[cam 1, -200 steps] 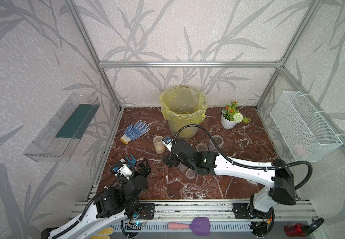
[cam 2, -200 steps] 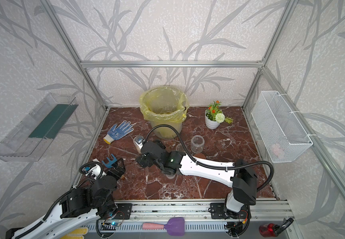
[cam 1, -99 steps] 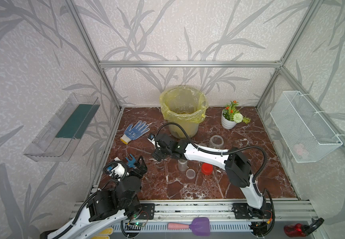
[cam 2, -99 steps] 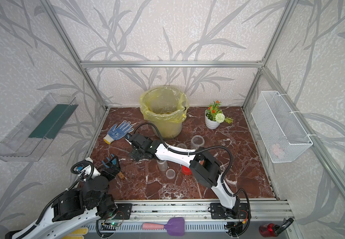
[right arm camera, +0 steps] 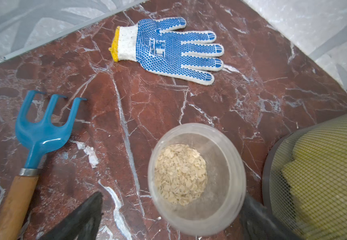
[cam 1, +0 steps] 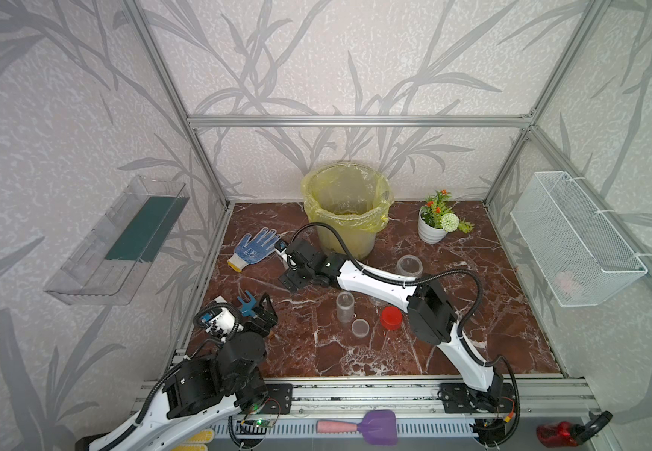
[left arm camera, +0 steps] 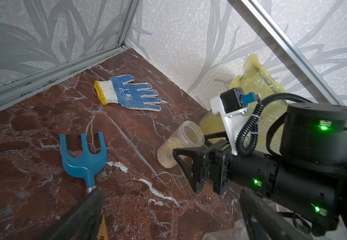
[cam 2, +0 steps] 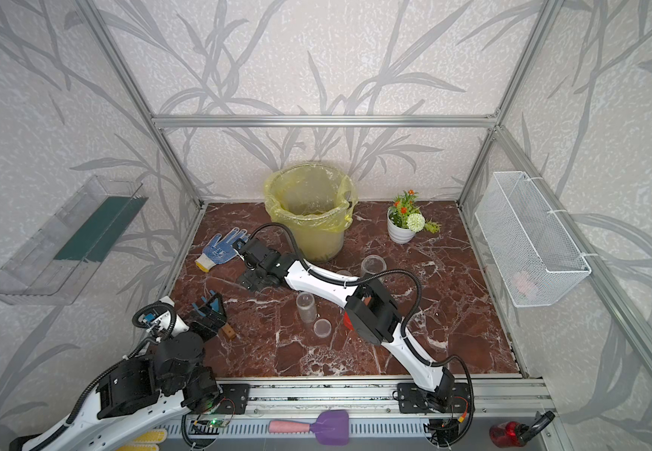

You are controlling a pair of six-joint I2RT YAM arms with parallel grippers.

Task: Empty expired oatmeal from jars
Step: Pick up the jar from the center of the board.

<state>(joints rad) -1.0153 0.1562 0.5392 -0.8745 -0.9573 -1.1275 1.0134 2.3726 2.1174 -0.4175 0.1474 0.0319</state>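
Two jars look finished: a slim jar (cam 1: 344, 307) stands open and empty at the centre of both top views, beside a clear lid (cam 1: 360, 327) and a red lid (cam 1: 391, 317). A wider jar (cam 1: 409, 265) sits empty to the right of the yellow-bagged bin (cam 1: 359, 234). One is left: a lidless jar (right arm camera: 196, 178), lower centre of the right wrist view, upright on the table (right arm camera: 168, 104) just beside the bin, holds oatmeal (right arm camera: 181, 173). The right gripper (right arm camera: 172, 195) has its jaws spread either side of it, not yet closed. The left gripper (cam 1: 264, 312), lower left, has jaws spread and empty. A fourth jar I cannot make out
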